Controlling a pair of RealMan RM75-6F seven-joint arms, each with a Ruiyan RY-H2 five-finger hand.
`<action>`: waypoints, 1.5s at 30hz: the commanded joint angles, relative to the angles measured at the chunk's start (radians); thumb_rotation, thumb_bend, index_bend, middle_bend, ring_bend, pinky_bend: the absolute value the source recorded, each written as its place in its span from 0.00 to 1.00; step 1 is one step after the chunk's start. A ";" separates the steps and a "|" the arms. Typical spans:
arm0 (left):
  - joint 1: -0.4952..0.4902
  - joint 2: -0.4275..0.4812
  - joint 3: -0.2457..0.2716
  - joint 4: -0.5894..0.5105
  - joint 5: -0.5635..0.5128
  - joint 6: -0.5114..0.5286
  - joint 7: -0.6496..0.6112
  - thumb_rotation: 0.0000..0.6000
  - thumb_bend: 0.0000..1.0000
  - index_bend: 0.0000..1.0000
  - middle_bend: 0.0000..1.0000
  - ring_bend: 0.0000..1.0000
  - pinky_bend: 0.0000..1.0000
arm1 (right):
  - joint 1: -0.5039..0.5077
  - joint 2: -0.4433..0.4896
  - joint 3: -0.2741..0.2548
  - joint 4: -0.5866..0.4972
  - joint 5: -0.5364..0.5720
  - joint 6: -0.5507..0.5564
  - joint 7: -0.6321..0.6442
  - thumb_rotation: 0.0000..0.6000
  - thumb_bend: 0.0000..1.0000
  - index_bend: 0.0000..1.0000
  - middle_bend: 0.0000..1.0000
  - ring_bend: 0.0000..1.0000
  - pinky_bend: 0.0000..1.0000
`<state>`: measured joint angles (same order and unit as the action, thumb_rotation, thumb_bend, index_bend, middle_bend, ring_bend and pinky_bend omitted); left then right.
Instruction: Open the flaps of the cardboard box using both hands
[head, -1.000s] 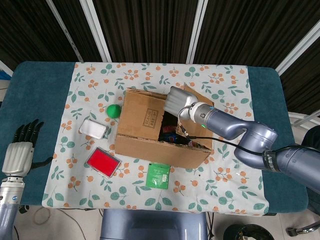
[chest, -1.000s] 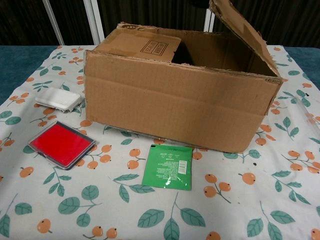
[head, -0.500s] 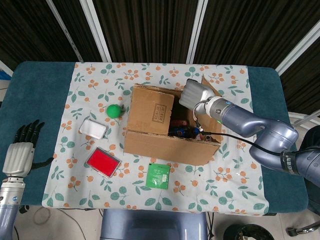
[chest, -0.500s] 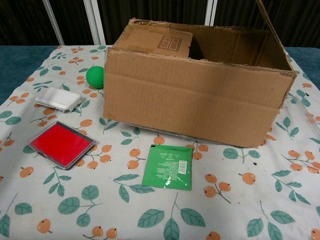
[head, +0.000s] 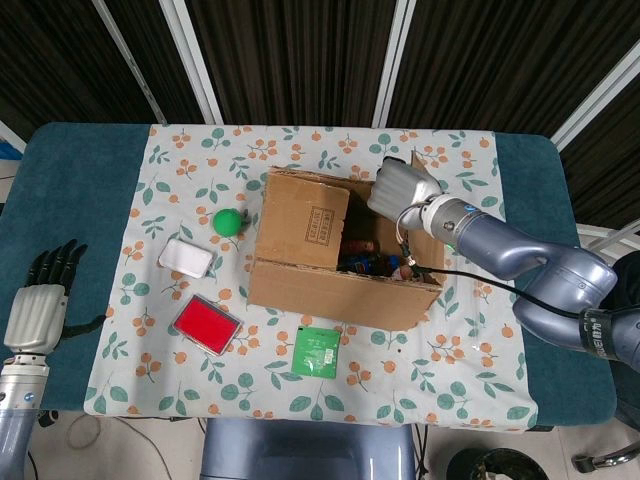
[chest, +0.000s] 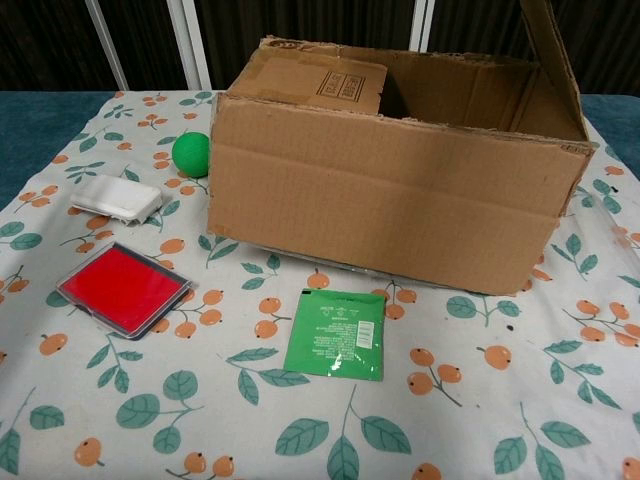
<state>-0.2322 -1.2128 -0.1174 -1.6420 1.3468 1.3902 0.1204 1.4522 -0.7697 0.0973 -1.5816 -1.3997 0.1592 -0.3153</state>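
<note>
The cardboard box (head: 335, 283) stands mid-table on the flowered cloth, and dark items show inside it. Its left flap (head: 305, 221) lies flat over the opening, also seen in the chest view as the left flap (chest: 325, 80). The right flap (chest: 548, 50) stands nearly upright. My right hand (head: 400, 187) leans against that flap from the box side, back of the hand up, its fingers hidden. My left hand (head: 40, 297) hovers over the table's left end, fingers straight and apart, holding nothing. Neither hand shows in the chest view.
Left of the box lie a green ball (head: 229, 221), a white pad (head: 186, 258) and a red flat case (head: 207, 324). A green packet (head: 318, 351) lies in front of the box. My right arm (head: 520, 260) reaches in over the table's right side.
My right hand moved right and pushed the right flap from slanting over the box to nearly upright. The box slid right and turned, uncovering the green ball. The left hand stayed put.
</note>
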 joint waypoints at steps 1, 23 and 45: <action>0.000 0.000 -0.001 0.000 0.000 0.000 0.001 1.00 0.06 0.00 0.00 0.00 0.00 | 0.001 0.017 0.001 -0.006 0.006 0.005 -0.010 1.00 0.87 0.56 0.50 0.30 0.32; 0.003 0.000 -0.002 -0.003 0.001 0.000 0.009 1.00 0.06 0.00 0.00 0.00 0.00 | -0.068 0.149 -0.067 -0.052 0.074 0.043 -0.113 1.00 0.87 0.53 0.49 0.29 0.32; -0.004 -0.004 -0.005 -0.004 0.005 -0.002 0.044 1.00 0.06 0.00 0.00 0.00 0.00 | -0.438 0.110 -0.149 -0.184 0.452 0.659 -0.291 1.00 0.62 0.37 0.40 0.25 0.28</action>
<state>-0.2346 -1.2173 -0.1218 -1.6446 1.3516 1.3889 0.1616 1.1429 -0.6111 -0.0440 -1.6965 -1.0810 0.5852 -0.5515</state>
